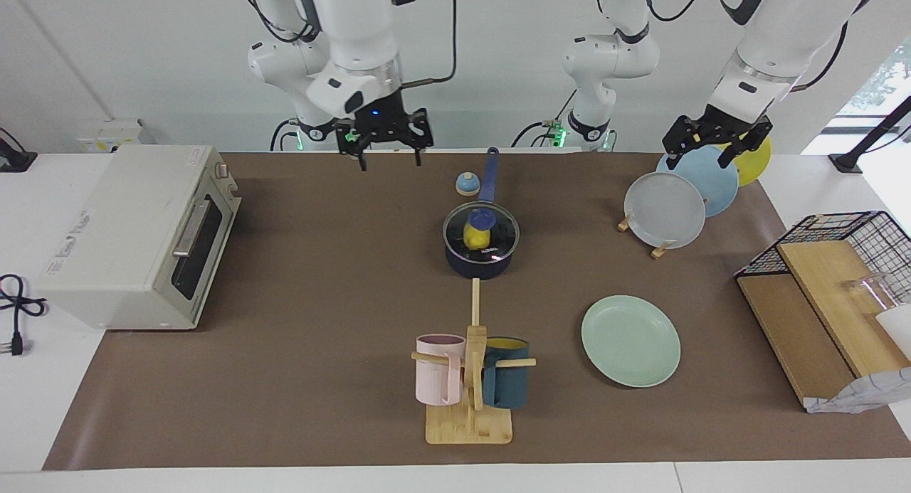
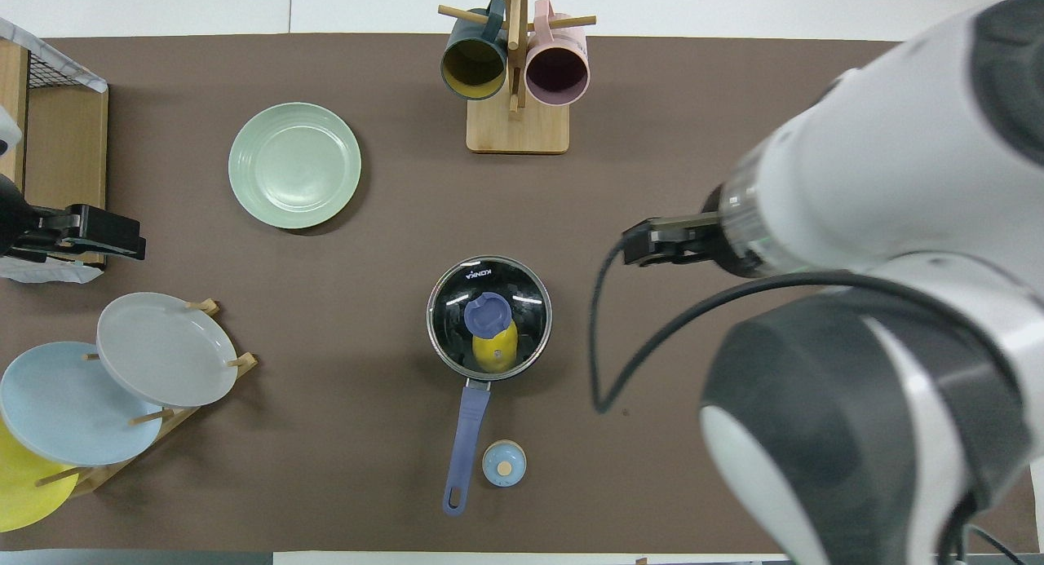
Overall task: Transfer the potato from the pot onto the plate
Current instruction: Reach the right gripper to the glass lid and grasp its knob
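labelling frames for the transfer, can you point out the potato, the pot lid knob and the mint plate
potato [image 1: 472,237], facing view, yellow side seen through the glass lid
lid knob [image 2: 488,315], overhead view, top of the blue knob
plate [image 1: 630,341], facing view, bare centre

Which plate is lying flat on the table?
The mint-green plate, flat on the mat beside the mug rack. The grey, light blue and yellow plates stand propped in the wooden rack.

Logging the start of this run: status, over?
Left gripper open, raised over the plate rack; right gripper open, raised. Potato in pot. Glass lid on. Plate bare.
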`<control>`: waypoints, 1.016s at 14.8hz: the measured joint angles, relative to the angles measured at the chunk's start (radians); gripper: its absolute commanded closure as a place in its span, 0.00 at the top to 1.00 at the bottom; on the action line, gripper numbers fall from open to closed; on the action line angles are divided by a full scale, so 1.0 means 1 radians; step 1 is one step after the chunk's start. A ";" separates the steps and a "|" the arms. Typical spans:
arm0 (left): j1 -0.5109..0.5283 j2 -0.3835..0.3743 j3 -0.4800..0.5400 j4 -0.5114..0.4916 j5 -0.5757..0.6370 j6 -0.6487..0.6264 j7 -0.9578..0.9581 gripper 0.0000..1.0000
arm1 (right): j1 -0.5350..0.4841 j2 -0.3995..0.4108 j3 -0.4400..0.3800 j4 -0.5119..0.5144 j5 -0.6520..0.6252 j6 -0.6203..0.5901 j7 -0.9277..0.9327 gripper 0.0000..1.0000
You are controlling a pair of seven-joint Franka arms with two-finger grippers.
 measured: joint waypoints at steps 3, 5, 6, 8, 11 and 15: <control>0.000 0.000 0.000 0.000 0.000 0.000 0.000 1.00 | 0.130 0.096 0.000 0.002 -0.020 0.122 0.137 1.00; 0.000 0.000 0.000 0.000 0.000 0.000 0.000 1.00 | 0.181 0.132 0.000 -0.039 -0.028 0.223 0.193 1.00; 0.000 0.000 0.000 0.000 0.000 0.000 0.000 1.00 | 0.191 0.138 -0.001 -0.069 -0.029 0.268 0.198 1.00; 0.000 0.000 0.000 0.000 0.000 0.000 0.000 1.00 | 0.209 0.142 -0.001 -0.133 -0.042 0.330 0.198 1.00; 0.000 0.000 0.000 0.000 0.000 0.000 0.000 1.00 | 0.223 0.146 -0.001 -0.231 -0.113 0.411 0.198 1.00; 0.000 0.000 0.000 0.000 0.000 0.000 0.000 1.00 | 0.223 0.143 -0.002 -0.289 -0.123 0.437 0.198 1.00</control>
